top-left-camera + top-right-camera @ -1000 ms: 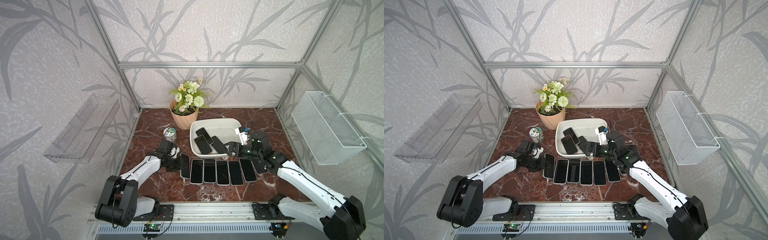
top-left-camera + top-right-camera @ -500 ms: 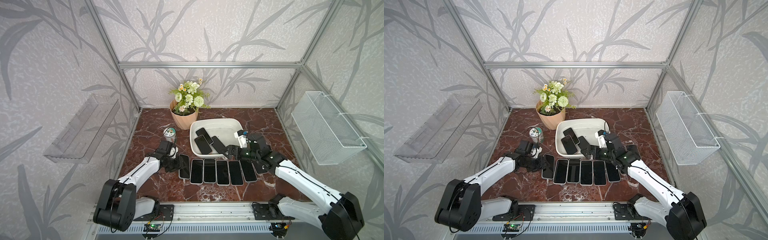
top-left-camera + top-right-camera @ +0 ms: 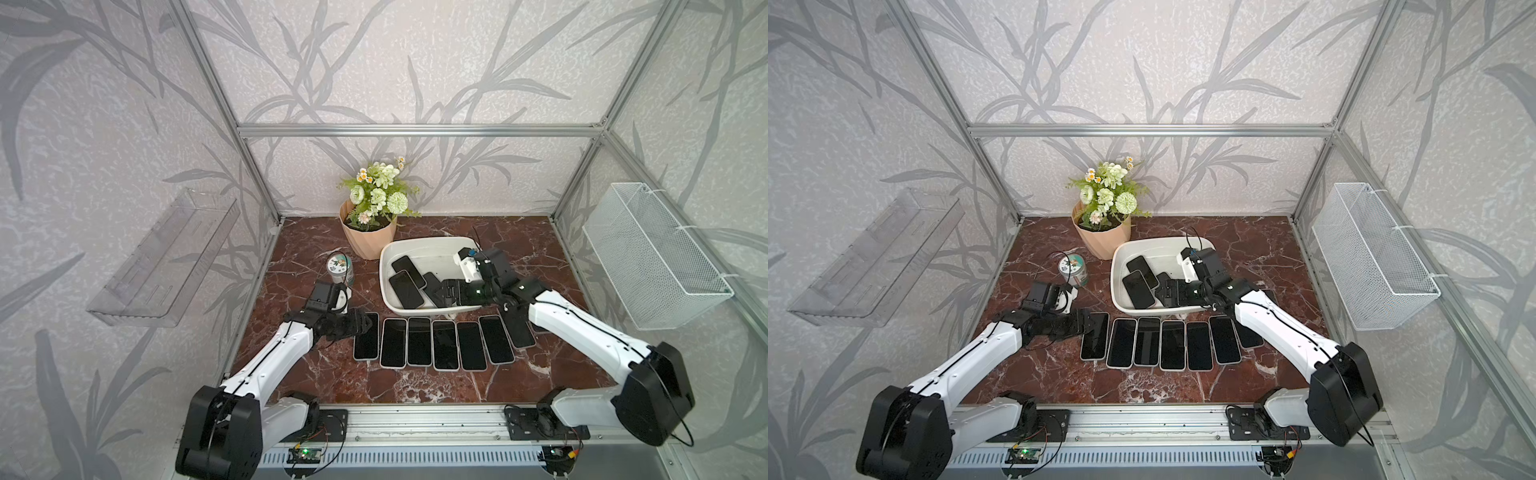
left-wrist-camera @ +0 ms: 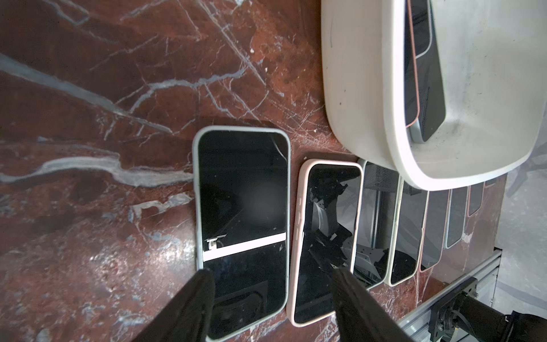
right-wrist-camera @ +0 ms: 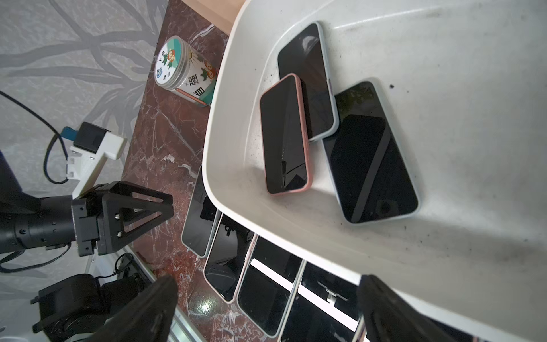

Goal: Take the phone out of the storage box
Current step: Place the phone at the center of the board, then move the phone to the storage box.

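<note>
Ref: storage box (image 3: 432,248), white tub on the marble table (image 3: 316,257); all places below are rel. to it.
Task item: 3 phones inside, bunched in the box's left half. Pink-case phone (image 5: 284,136) lies on top of a pale-case phone (image 5: 307,74). The third phone (image 5: 370,154) sits flat beside them, toward the box's middle. Its corner touches or goes just under the pale one, can't tell which.
Already out: row of phones (image 3: 419,343), 8 counted, flat on the table just outside the box's near wall.
R claw: right gripper (image 3: 451,293) over the box's near-right part, fingers spread wide, nothing between them.
L claw: left gripper (image 4: 272,302) outside the box, off its near-left corner, low at the row's end phone (image 4: 242,207). Fingers apart, one by that phone's outer edge, one above its neighbour. The phone lies flat, not pinched.
Key relation: third phone lies ahead of and below the R claw. Its long axis runs roughly away from the claw, so the spread fingers prob. bracket its short width. R arm is far nearer; L would have to cross the rim.
Risk: the 2-phone stack next to it may get nudged.
View diff: R wrist cam shows all 3 phones whole + stacking order, but in both top views the R claw covers part of the third phone. L wrist cam shows the gap between the L fingers, which the top views merge into one dark mass.
</note>
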Tool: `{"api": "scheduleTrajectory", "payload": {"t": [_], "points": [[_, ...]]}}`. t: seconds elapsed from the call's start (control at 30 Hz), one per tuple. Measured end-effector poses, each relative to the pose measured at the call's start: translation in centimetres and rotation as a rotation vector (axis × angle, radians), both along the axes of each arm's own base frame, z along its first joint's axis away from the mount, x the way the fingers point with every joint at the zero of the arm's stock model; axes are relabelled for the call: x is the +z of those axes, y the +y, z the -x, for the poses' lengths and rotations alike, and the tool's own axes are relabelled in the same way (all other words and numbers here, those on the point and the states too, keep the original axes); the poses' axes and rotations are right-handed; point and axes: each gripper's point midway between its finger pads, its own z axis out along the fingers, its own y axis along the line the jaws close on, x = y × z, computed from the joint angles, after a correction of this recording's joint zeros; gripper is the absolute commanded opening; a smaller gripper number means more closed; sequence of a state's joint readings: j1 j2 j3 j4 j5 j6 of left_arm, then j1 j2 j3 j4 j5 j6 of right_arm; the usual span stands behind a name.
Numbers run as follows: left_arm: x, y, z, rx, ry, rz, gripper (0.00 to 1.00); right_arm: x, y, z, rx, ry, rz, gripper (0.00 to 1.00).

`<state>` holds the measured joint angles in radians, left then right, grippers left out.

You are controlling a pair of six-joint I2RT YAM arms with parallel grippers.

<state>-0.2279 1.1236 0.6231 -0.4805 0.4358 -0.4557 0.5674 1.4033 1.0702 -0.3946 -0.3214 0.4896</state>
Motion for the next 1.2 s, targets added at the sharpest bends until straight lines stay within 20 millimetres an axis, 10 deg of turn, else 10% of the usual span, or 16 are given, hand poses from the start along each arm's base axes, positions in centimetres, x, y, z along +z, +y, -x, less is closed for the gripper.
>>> {"api": "scheduleTrajectory", "payload": {"t": [0.3,0.7,1.2], "points": [[4.9,-0.3,-0.5,0.060,-0.196,0.109,0.79,-1.9,4.1,-5.5,0.079,-0.048,0.231,0.99],[10.5,0.1,1.2,0.119,-0.427,0.238,0.89,-9.0,9.0,-6.9,0.224,-0.060,0.580,0.99],[10.0,0.2,1.6,0.124,-0.415,0.236,0.90,-12.7,10.3,-7.4,0.283,-0.046,0.685,0.99]]}}
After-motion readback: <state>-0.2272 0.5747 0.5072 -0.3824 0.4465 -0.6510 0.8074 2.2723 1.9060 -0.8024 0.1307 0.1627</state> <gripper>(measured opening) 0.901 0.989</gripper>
